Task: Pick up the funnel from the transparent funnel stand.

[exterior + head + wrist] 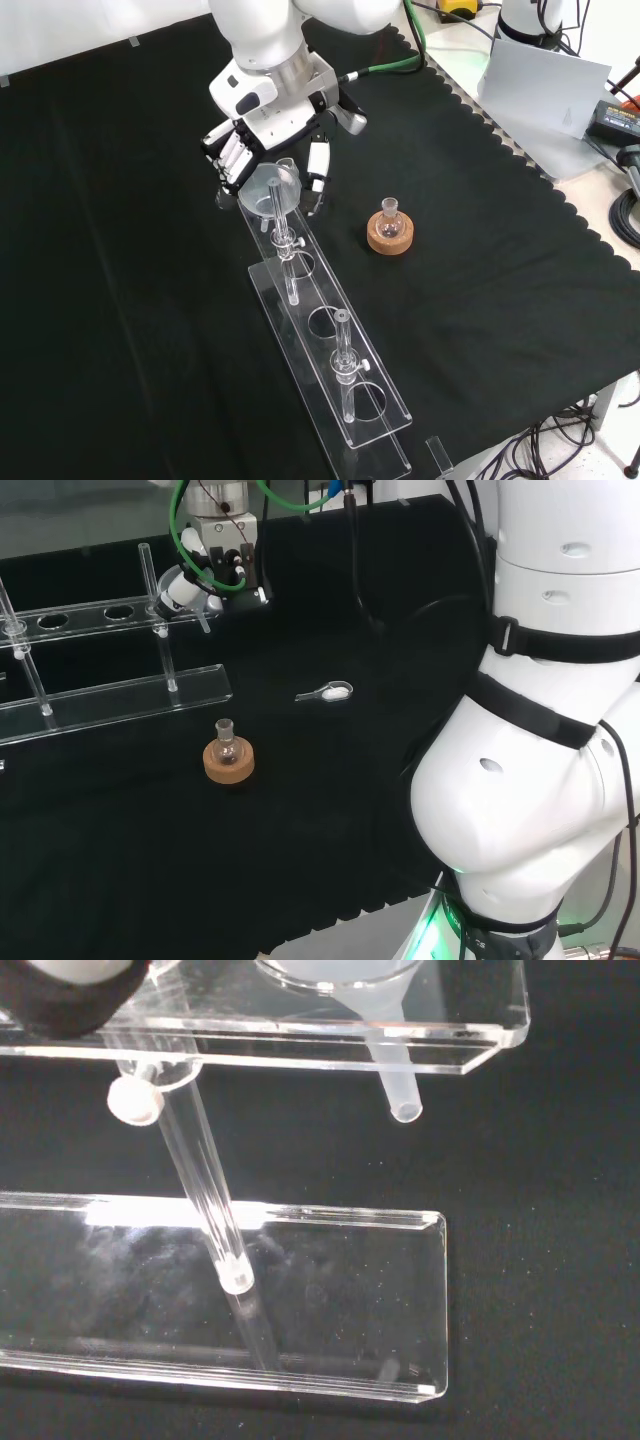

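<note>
The clear funnel (268, 188) sits in the end hole of the transparent stand (388, 420), at the end nearest the arm. In the wrist view its stem (396, 1072) hangs through the stand's upper plate (300, 1045) above the base plate (330, 1300). The hand (262, 120) hovers right over the funnel, with fingers (228, 158) down on one side and a finger (318, 172) on the other. I see a gap between them and the funnel's rim. In the head view the hand (232, 568) is at the right end of the stand (120, 700).
A small round flask on a cork ring (389, 228) stands to the right of the stand in the front view. A small white scoop (330, 692) lies on the cloth beyond it. Upright clear posts (344, 370) rise from the stand. Boxes and cables sit off the cloth's far right.
</note>
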Controlling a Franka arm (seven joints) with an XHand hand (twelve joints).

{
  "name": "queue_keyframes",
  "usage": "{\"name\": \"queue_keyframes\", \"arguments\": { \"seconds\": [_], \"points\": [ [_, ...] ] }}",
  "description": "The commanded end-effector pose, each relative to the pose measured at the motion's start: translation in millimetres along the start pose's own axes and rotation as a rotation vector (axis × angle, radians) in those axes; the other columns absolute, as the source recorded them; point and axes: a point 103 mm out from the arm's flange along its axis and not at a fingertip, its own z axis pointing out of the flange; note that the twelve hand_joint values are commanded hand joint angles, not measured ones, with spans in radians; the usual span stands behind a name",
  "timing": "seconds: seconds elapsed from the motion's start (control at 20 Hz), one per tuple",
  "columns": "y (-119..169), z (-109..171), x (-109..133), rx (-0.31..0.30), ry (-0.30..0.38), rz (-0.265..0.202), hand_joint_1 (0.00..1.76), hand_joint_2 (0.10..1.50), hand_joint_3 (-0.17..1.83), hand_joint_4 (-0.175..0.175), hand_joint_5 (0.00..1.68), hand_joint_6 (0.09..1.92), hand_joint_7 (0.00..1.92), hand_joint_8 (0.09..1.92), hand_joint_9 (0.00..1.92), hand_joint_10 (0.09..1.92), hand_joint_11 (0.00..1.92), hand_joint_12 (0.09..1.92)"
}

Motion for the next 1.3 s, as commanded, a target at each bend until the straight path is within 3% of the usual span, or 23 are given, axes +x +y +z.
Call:
{"name": "queue_keyframes", "arguments": {
  "seconds": [0.05, 0.7, 1.0, 1.3],
  "points": [
    [0, 2, 0, 0.007, -0.005, -0.004, 0.75, 0.75, 0.03, -0.004, 0.57, 0.09, 0.74, 0.56, 0.60, 0.63, 0.00, 1.55],
    [2, -9, 1, -0.014, 0.000, -0.018, 0.91, 0.74, 0.11, -0.005, 0.71, 0.11, 0.93, 0.48, 0.74, 0.52, 0.02, 1.58],
    [1, -24, 2, -0.026, 0.023, -0.023, 0.95, 0.56, 0.49, 0.006, 0.83, 0.39, 1.08, 0.40, 0.97, 0.40, 0.25, 1.49],
    [-2, -49, 2, -0.003, -0.001, -0.031, 0.99, 0.52, 0.60, 0.013, 0.91, 0.54, 1.19, 0.38, 1.16, 0.33, 0.45, 1.39]
  ]
}}
